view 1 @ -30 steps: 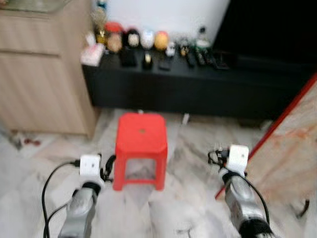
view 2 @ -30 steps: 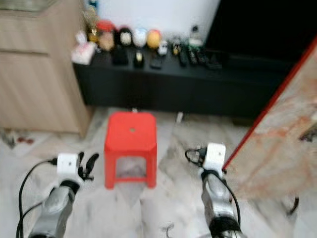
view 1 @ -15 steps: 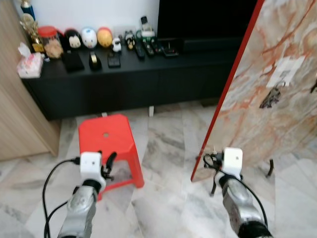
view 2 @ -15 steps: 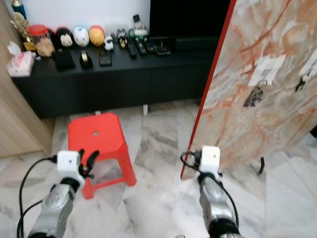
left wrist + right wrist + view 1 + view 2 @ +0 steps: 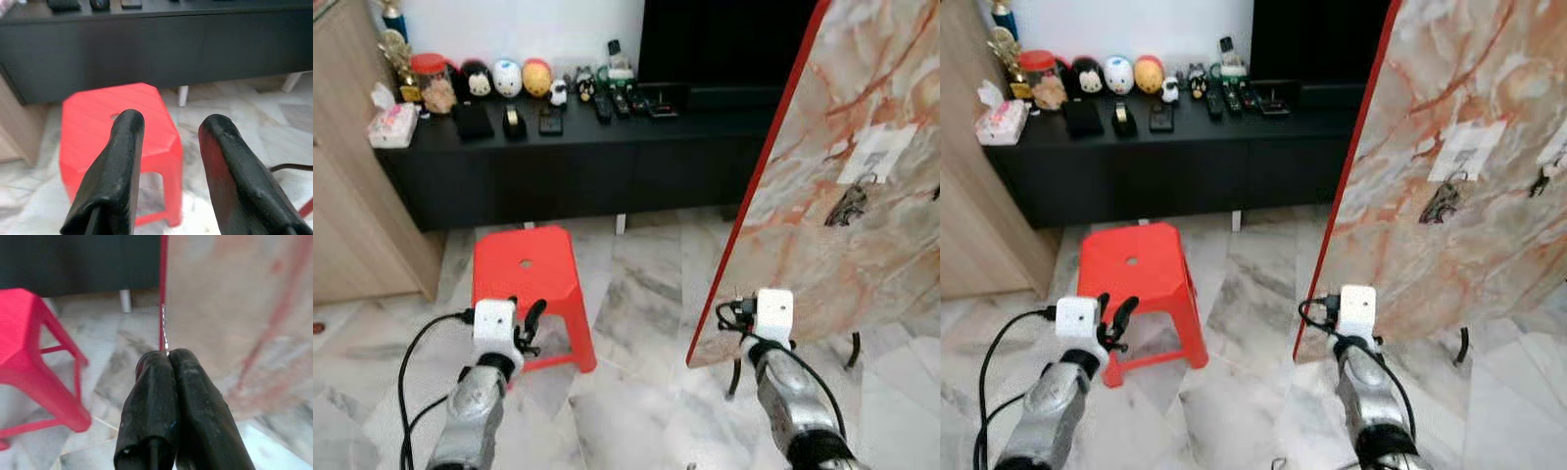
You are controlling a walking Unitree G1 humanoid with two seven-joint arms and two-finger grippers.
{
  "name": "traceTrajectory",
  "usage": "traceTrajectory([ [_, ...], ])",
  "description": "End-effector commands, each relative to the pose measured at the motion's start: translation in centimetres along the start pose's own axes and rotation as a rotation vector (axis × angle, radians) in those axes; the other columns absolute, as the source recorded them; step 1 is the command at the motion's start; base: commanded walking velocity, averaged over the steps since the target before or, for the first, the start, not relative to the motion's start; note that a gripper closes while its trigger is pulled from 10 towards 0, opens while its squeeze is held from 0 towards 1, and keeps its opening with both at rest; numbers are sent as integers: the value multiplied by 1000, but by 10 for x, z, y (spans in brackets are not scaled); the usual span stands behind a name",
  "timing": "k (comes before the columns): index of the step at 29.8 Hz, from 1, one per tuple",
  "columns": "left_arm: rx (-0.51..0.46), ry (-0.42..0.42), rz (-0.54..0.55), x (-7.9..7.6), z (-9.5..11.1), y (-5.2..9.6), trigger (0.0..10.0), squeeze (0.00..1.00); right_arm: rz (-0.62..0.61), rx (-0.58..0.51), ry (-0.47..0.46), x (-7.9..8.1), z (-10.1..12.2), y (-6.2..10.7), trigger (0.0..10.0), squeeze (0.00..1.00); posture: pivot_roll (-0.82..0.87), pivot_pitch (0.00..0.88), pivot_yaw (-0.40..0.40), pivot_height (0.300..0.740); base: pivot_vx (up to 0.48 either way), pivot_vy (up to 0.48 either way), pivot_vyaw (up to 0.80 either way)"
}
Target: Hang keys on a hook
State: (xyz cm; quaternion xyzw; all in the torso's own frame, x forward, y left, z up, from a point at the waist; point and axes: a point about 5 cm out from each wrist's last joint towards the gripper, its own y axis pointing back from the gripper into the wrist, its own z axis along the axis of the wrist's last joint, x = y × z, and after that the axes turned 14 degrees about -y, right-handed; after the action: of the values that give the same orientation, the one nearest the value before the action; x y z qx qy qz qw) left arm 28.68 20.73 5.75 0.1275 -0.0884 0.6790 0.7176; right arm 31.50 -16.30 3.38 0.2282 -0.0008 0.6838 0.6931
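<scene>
A dark bunch of keys (image 5: 850,204) hangs below a white hook plate (image 5: 876,157) on a marble-patterned board (image 5: 803,264) with a red edge, at the right. A second small hook (image 5: 1540,181) shows further right on the board. My right gripper (image 5: 168,357) is shut, low and close to the board's lower red edge; I see a thin silvery key held between its fingers. Its white wrist box (image 5: 773,311) covers it in the eye views. My left gripper (image 5: 168,132) is open and empty, held low just in front of a red plastic stool (image 5: 529,284).
A long black low cabinet (image 5: 607,166) carries figurines and remote controls along the far wall. A wooden cabinet (image 5: 352,225) stands at the left. The board rests on thin dark legs (image 5: 852,348). Pale marble floor (image 5: 636,392) lies between stool and board.
The camera has swung from a blurred view of the stool and cabinet onto the board with the keys, then settled. Both arms have moved a little, the right gripper shut and the left open.
</scene>
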Motion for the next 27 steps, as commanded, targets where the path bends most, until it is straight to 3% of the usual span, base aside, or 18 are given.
traceTrajectory([
  [1,1,1,-31,-10,2,-3,10000,0,-33,21,18,-11,0,2,10000,0,151,54,-66,740,0,-368,0],
  [27,-20,-3,-24,-8,8,-6,10000,0,16,70,118,-4,8,-3,10000,0,148,64,-67,740,0,-370,0],
])
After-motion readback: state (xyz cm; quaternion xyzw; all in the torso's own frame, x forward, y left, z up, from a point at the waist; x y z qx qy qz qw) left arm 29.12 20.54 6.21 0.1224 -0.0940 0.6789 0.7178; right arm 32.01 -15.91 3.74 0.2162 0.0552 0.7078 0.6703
